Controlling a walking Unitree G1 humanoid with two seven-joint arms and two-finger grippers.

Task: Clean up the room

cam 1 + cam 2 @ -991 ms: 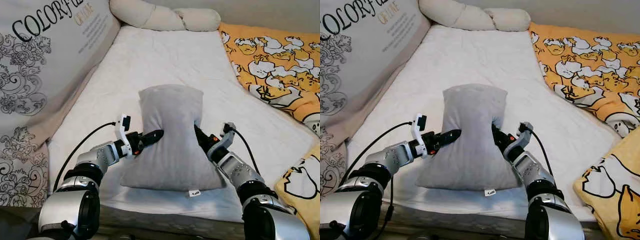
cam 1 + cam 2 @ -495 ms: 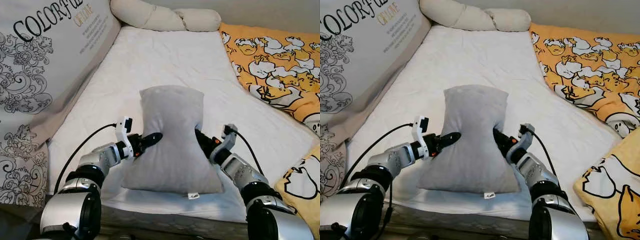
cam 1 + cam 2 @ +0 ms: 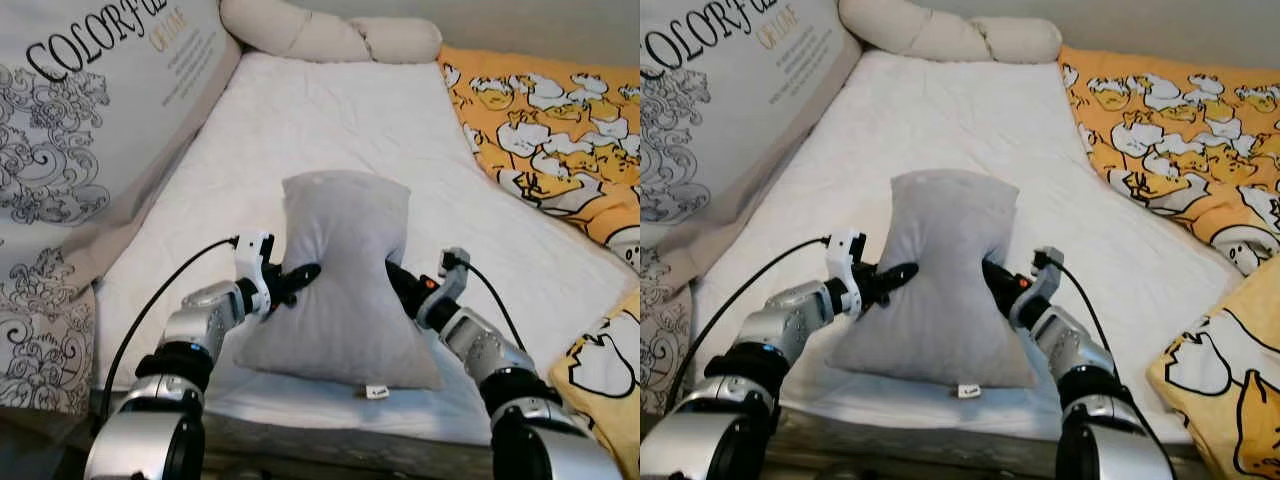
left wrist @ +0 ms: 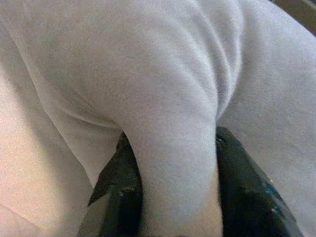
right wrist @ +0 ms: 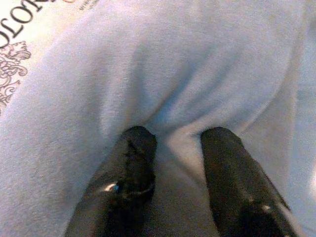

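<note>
A soft grey rectangular fabric pillow (image 3: pixel 345 275) is held between the two arms at the near edge of the white quilted mattress (image 3: pixel 330 110), its lower end resting on the sheet and its upper end lying on it too. The left gripper (image 3: pixel 296 278) is closed on a fold of the pillow's left side; in the left wrist view the cloth is pinched between the two black fingers (image 4: pixel 123 197). The right gripper (image 3: pixel 394 278) is pressed into the opposite side, and in the right wrist view its fingers (image 5: pixel 131 168) are sunk into the cloth with a bulge of it between them, so it is judged to be gripping too. The pillow is drawn into a waist where it is held.

For the step in hand, judged to be carrying the pillow to its place, both holds should be kept even and the arms moved together, so that neither fold slips free. Beyond lie a yellow cartoon-printed blanket (image 3: pixel 540 110) on the right, a large printed cushion (image 3: pixel 90 110) on the left, and a cream bolster pillow (image 3: pixel 320 35) at the far end.
</note>
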